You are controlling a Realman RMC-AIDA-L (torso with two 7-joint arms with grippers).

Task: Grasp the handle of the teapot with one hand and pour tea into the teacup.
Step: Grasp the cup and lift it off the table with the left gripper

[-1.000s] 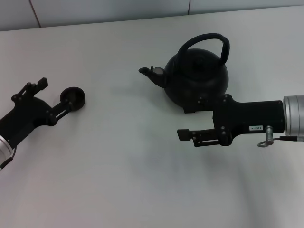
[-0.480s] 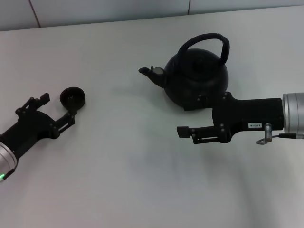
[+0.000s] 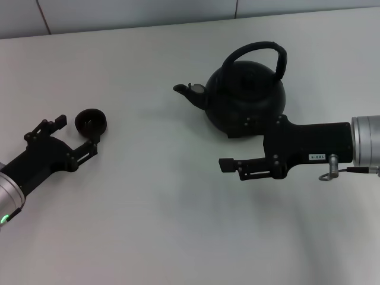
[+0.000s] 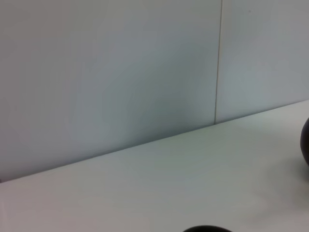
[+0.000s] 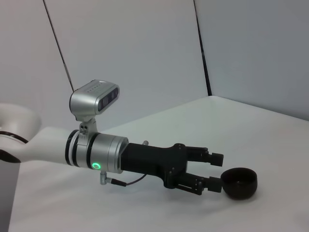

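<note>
The white table (image 3: pixel 148 225) carries everything, with a pale panelled wall (image 4: pixel 111 72) rising behind its far edge.

The teapot (image 3: pixel 246 98), round and matte black, stands upright on the table just beyond the right gripper (image 3: pixel 233 150), on that gripper's far side. Its short spout (image 3: pixel 185 90) points toward the left arm's side of the table. The arched handle (image 3: pixel 261 52) stands up over the pot's top, untouched by either gripper.

The right arm (image 3: pixel 332 145) reaches in level from the robot's right. Its gripper is spread wide: one finger lies against or just in front of the lower wall of the teapot, though contact cannot be told for sure, and the other finger extends on the near side, well clear of the pot. Nothing is held between them.

The left arm (image 5: pixel 72 147) comes in from the robot's left, low over the table, a green ring lit on its wrist. The left gripper (image 3: pixel 76 133) is spread apart and holds nothing.

The teacup (image 3: pixel 91 121), a tiny black bowl, sits upright on the table right at the tips of the left gripper, just ahead of its opening; one fingertip lies just beside or against the cup's rim. The cup stands well apart from the teapot, and whether it holds any liquid cannot be made out.
</note>
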